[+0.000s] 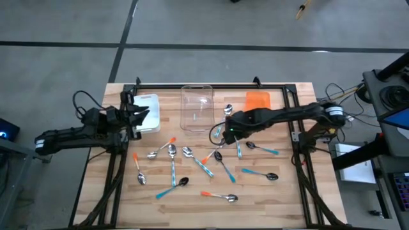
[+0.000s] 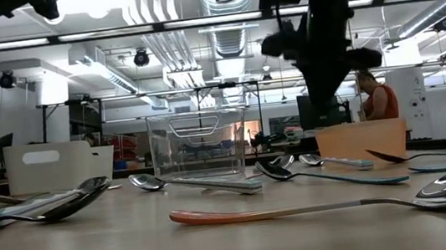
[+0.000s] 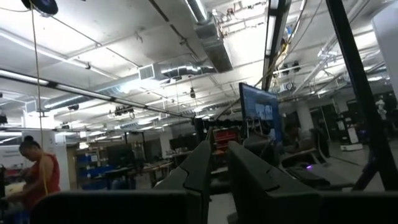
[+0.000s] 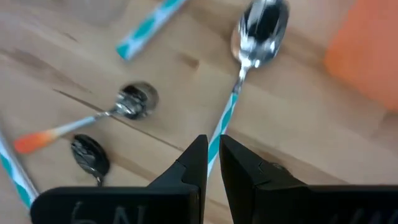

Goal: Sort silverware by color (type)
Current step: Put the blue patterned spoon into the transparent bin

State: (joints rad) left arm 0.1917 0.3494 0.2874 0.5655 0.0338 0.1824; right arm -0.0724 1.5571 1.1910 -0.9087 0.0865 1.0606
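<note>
From above, the right gripper (image 1: 220,132) reaches to the middle of the wooden table (image 1: 287,191), just in front of the clear bin (image 1: 197,106) and beside the orange bin (image 1: 258,99). A spoon with a teal handle (image 1: 228,117) runs back from the fingertips toward the bins, its bowl at the far end. The other spoons (image 1: 192,163) lie scattered beyond and beside the fingertips, across the middle and near part of the table, none in a bin. The left gripper (image 1: 142,115) waits at the white bin (image 1: 148,112), well apart from the cutlery.

At table height, the right arm comes down from above in front of the orange bin (image 2: 362,144), and its fingertips show just above the bin's top edge. An orange-handled spoon (image 2: 300,210) lies nearest the camera, with the clear bin (image 2: 198,145) and white bin (image 2: 57,165) behind. A person (image 2: 376,99) stands far back in the room.

The left wrist view shows the left fingers (image 3: 249,177) nearly together with nothing between them, pointing out into the room, where a person (image 3: 37,174) stands.

The right wrist view shows the right fingers (image 4: 239,162) drawn narrow, a slim gap between them, with the teal-striped handle (image 4: 222,127) running straight into that gap. Whether they pinch it or only hover over it I cannot tell. The spoon's bowl (image 4: 261,28) lies well ahead of the tips. Off to one side of the fingers lie a spoon with an orange handle (image 4: 93,118) and a dark bowl (image 4: 90,155).
</note>
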